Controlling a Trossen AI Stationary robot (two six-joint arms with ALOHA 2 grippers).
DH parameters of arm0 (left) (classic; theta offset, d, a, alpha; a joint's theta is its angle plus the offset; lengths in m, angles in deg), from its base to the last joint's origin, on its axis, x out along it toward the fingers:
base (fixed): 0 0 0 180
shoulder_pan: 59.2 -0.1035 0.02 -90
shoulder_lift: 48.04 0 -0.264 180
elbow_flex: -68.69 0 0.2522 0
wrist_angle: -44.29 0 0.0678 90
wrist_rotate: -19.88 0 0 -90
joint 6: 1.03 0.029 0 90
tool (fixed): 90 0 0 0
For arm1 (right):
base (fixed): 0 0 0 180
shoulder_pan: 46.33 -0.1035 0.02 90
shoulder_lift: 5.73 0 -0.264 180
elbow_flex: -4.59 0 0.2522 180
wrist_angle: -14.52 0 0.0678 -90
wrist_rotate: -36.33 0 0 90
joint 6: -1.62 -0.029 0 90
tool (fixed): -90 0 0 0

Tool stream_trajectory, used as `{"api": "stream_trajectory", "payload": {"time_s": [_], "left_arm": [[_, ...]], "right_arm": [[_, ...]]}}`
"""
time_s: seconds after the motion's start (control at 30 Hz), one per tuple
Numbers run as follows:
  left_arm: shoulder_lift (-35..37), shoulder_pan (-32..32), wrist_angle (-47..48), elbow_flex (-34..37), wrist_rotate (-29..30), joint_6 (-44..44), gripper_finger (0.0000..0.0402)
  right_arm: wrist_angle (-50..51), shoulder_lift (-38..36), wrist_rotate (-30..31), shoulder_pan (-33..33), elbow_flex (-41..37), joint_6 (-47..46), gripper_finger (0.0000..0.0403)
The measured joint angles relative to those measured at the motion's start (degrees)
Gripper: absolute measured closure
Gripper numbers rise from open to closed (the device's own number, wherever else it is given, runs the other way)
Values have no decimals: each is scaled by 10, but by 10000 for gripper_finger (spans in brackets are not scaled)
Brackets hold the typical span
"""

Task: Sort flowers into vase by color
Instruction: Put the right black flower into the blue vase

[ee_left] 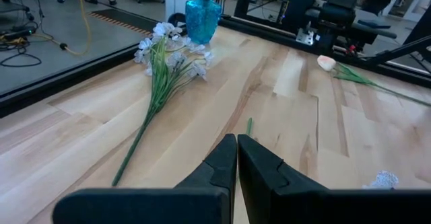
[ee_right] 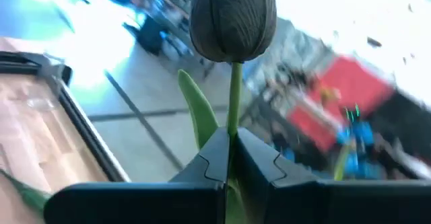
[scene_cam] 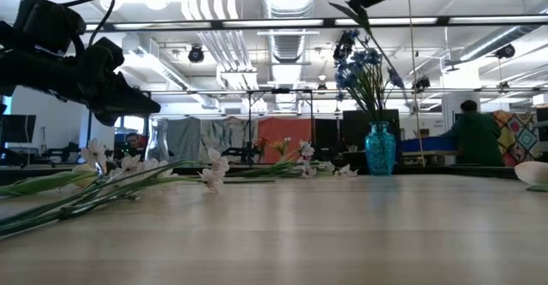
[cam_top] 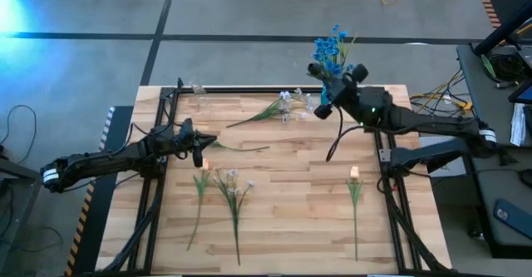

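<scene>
My right gripper is up over the far edge, beside the teal vase of blue flowers, shut on a tulip-like flower whose bud shows dark against the light. My left gripper hovers shut over the table's left half; a green stem lies on the wood just beyond its tips. A white-lilac spray lies near the far edge. Near the front edge lie a peach bud stem, another white-lilac stem and a second peach bud stem. My right gripper pinches the tulip's green stem between its two fingers, a short way below the bud. The bud stands out beyond the fingertips, and a leaf rises beside it. The flower is lifted clear of the table; a leaf hangs below the gripper toward the blue flowers.
A clear glass vase stands at the far left corner. A black frame edges the wooden top. A person in green is in the room behind. Bare wood lies between the front stems.
</scene>
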Motion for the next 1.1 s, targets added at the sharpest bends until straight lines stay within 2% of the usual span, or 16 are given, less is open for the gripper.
{"api": "stream_trajectory", "payload": {"time_s": [0.17,0.37,0.67,0.8,1.1], "left_arm": [[0,0,0,0,0,0,402],[0,0,0,0,5,0,402],[0,0,0,0,5,0,402],[0,0,-1,0,5,-2,402],[0,0,0,0,5,-6,402]], "right_arm": [[-18,-2,-136,78,-1,16,391],[-40,3,-221,133,-5,22,391],[-81,4,-282,191,-28,26,391],[-141,4,-287,206,-62,24,391],[-202,4,-290,221,-100,-11,391]]}}
